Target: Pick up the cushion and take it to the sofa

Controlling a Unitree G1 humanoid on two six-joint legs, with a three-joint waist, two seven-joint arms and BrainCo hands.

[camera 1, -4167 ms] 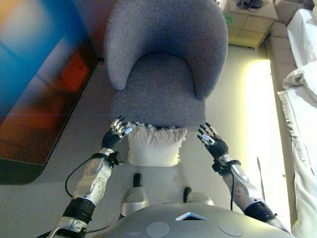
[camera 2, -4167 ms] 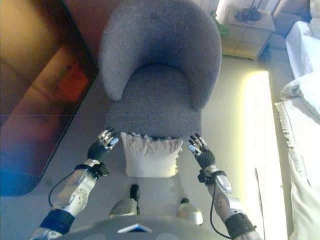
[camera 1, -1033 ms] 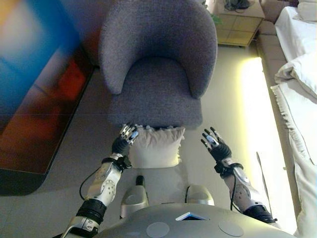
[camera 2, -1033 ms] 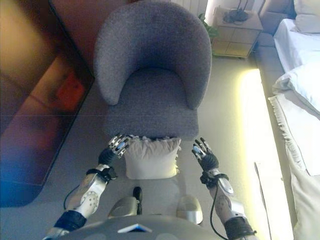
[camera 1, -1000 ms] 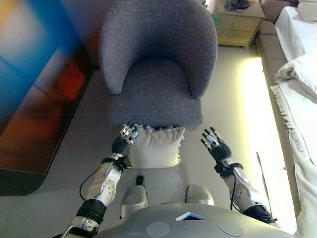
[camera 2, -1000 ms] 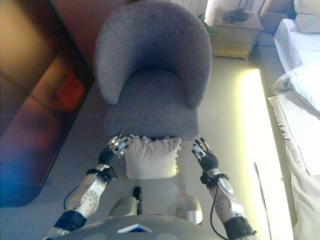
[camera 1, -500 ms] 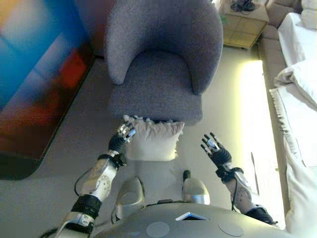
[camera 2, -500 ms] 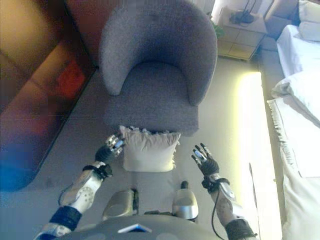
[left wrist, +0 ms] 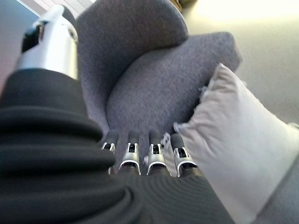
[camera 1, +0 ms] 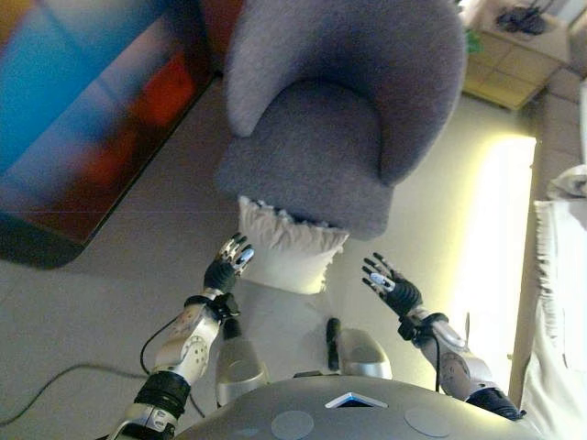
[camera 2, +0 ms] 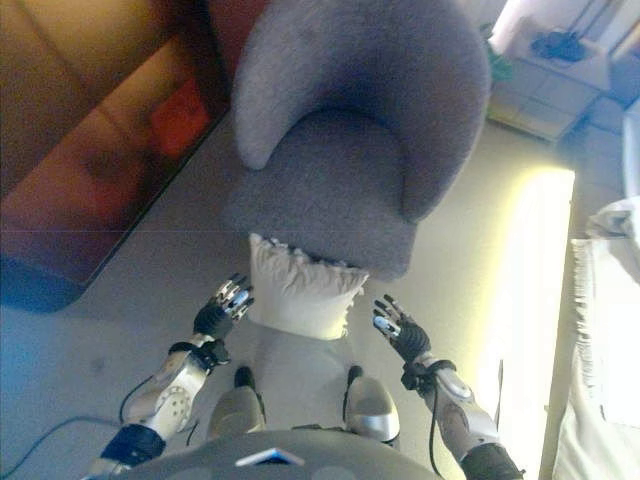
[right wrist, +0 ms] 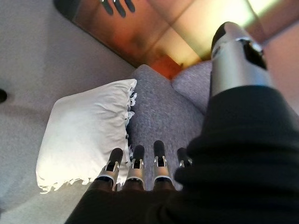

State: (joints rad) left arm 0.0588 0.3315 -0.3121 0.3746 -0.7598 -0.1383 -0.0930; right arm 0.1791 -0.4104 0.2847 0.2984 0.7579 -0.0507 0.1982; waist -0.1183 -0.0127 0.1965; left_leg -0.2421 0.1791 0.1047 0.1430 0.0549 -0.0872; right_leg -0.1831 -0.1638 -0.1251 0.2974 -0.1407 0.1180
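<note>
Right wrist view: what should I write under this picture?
Open right hand reaching toward a white cushion leaning against the grey armchair.

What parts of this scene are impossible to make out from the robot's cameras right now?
- Cushion: its back is hidden against the armchair seat front in both eye views.
- Left hand: contact with the cushion is unclear in any view.
- Right hand: palm hidden by its cover in the wrist view.
- Bed: cut by the frame edge.

Floor (camera 1: pixel 110 275): pale grey, bright light strip (camera 1: pixel 500 220) at right.
Chair: grey armchair (camera 1: pixel 344 110).
Far corner: tiled cabinet (camera 1: pixel 514 55).
</note>
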